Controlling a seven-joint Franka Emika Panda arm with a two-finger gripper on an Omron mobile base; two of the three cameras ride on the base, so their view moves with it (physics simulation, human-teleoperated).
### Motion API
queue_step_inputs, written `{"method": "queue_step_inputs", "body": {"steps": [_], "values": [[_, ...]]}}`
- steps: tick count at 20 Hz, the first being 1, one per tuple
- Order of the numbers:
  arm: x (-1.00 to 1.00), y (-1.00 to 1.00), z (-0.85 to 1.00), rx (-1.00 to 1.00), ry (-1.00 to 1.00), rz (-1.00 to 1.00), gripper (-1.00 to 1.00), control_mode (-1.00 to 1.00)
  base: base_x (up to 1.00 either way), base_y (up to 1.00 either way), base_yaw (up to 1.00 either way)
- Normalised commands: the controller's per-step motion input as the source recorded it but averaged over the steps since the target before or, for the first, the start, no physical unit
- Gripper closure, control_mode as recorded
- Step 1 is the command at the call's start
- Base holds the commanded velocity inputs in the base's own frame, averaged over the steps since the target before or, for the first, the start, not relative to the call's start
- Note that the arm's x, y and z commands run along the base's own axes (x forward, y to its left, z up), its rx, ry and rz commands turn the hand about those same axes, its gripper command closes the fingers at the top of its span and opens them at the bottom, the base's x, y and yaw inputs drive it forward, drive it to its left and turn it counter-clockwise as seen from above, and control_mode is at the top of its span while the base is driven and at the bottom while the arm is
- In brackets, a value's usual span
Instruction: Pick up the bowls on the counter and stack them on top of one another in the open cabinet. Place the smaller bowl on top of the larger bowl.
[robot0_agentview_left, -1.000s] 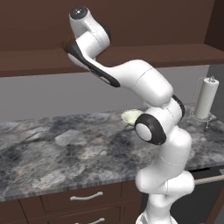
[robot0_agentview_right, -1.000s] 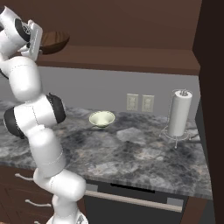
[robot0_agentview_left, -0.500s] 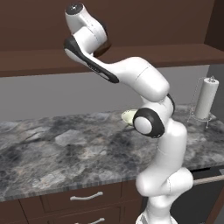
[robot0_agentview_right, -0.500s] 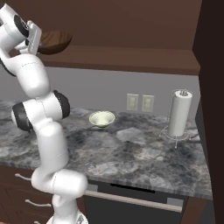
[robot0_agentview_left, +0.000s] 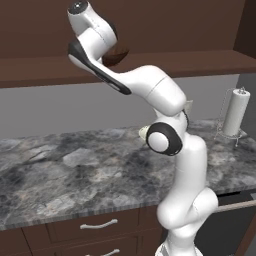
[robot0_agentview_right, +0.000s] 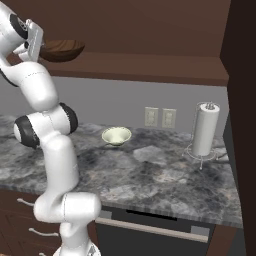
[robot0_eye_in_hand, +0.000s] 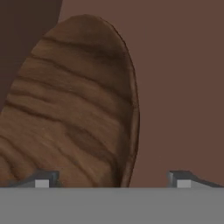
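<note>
Gripper (robot0_eye_in_hand: 112, 183) jaws spread wide at the rim of the wide dark brown wood-grain bowl (robot0_agentview_right: 60, 50), which sits on the dark wooden cabinet shelf (robot0_agentview_right: 150, 67) as stack base. Small pale cream-green bowl (robot0_agentview_right: 116, 135) waits on grey marbled counter (robot0_agentview_right: 160, 175).

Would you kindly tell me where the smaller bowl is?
In the right base view, the smaller bowl sits on the counter, below the wall outlets.

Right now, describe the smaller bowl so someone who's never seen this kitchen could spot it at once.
Find the grey marbled counter, then the two wall outlets above it. Just left of them, on the stone, sits the smaller bowl: pale cream-green, glossy, unlike the wide dark wooden bowl on the cabinet shelf.
</note>
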Motion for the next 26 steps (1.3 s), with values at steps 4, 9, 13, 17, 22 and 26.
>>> {"method": "queue_step_inputs", "body": {"steps": [4,9,13,17,22,26], "values": [[-0.03,0.08,0.03,0.03,-0.12,0.00,-1.00,-1.00,0.00,0.00,0.00],[-0.15,0.00,0.00,0.04,-0.11,-0.01,-1.00,-1.00,0.00,0.00,0.00],[-0.31,-0.06,0.00,0.01,-0.09,-0.03,-1.00,-1.00,0.00,0.00,0.00],[-0.49,-0.16,0.00,0.01,-0.09,-0.02,-1.00,-1.00,0.00,0.00,0.00],[-0.51,-0.19,0.00,0.01,-0.09,-0.01,-1.00,-1.00,0.00,0.00,0.00],[-0.52,-0.21,-0.03,0.00,-0.05,-0.04,-1.00,-1.00,0.00,0.00,0.00]]}}
